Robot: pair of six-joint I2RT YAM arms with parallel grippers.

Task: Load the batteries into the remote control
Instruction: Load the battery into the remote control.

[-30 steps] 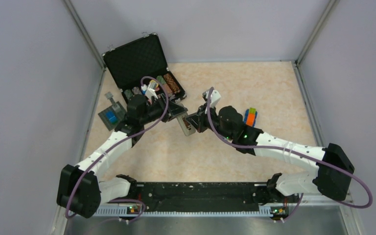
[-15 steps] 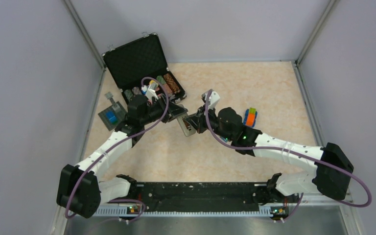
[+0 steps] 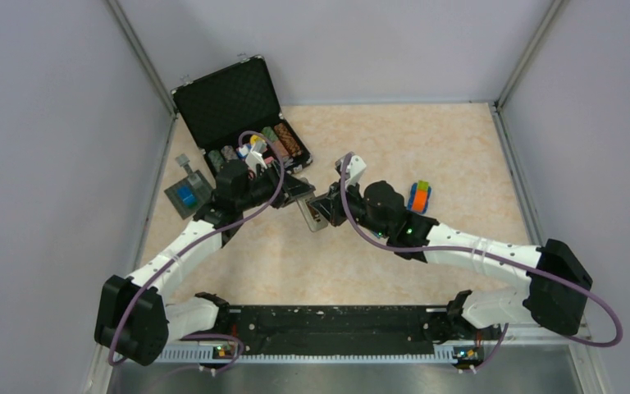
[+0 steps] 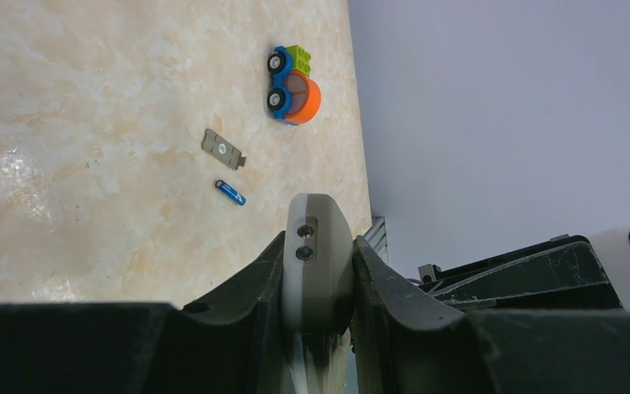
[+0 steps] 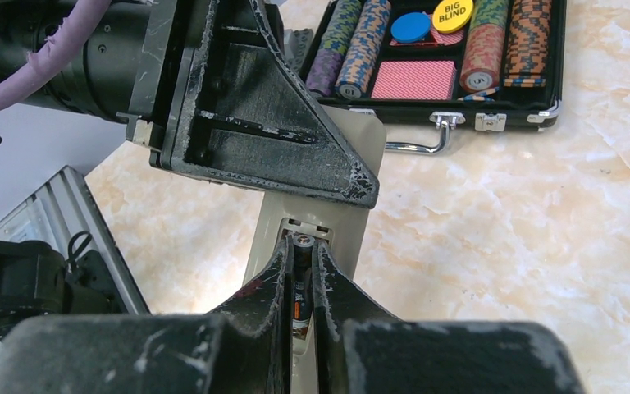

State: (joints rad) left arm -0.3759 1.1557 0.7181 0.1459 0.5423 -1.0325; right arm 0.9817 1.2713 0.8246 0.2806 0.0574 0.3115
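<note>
The left gripper (image 4: 318, 246) clamps the remote control (image 5: 346, 226), largely hidden in its grasp. The right gripper (image 5: 299, 256) pinches the dark battery (image 5: 299, 305) at the compartment; the blue battery (image 4: 230, 193) lies on the table (image 4: 90, 164).

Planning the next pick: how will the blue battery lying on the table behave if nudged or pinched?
The blue battery is a slim cylinder lying on its side on the smooth table, so a nudge will probably roll it. Its glossy round skin may slip from a loose pinch.
</note>
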